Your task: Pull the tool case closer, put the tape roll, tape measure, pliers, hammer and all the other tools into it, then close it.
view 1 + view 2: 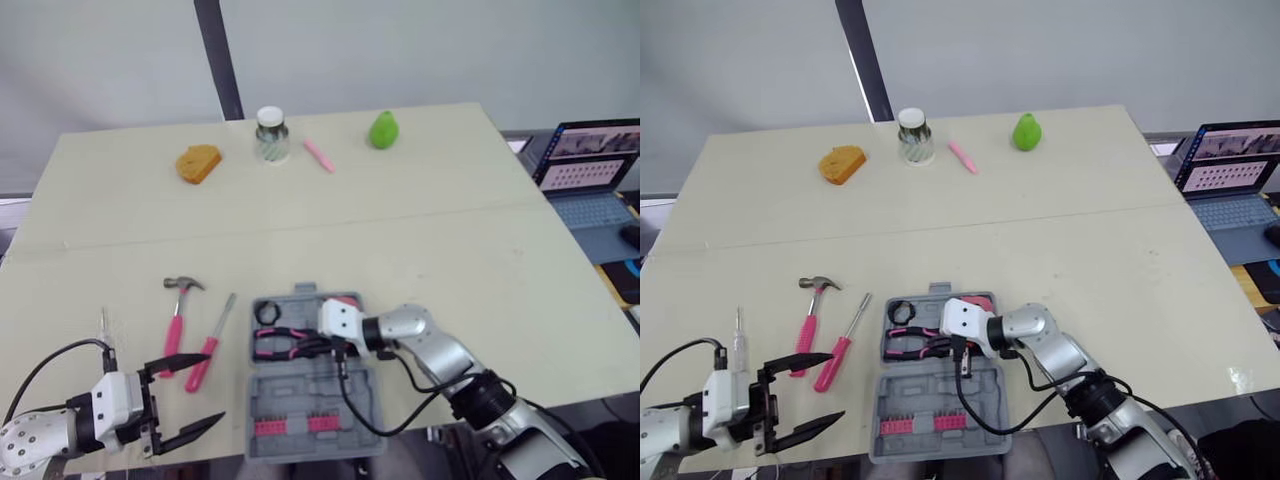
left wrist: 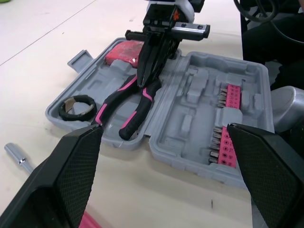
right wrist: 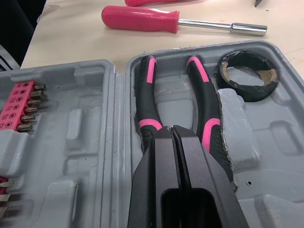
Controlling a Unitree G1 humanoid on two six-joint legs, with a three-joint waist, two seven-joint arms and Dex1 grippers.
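Leftmost, the left end effector (image 1: 211, 392) gapes wide, empty. Next, on the worktop (image 1: 450, 250), lie one hammer (image 1: 178, 315) and one pink-handled screwdriver (image 1: 210, 345). One open tool case (image 1: 310, 400) holds one tape roll (image 1: 267, 313), one pliers (image 1: 280, 343) and one tape measure (image 2: 124, 52). The right end effector (image 2: 144, 80), pinched closed, touches the pliers.

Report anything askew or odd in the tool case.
The pliers lie slanted in the tool case, handles splayed, seemingly unseated, with the right gripper shut on their head. The tape roll looks ragged inside.
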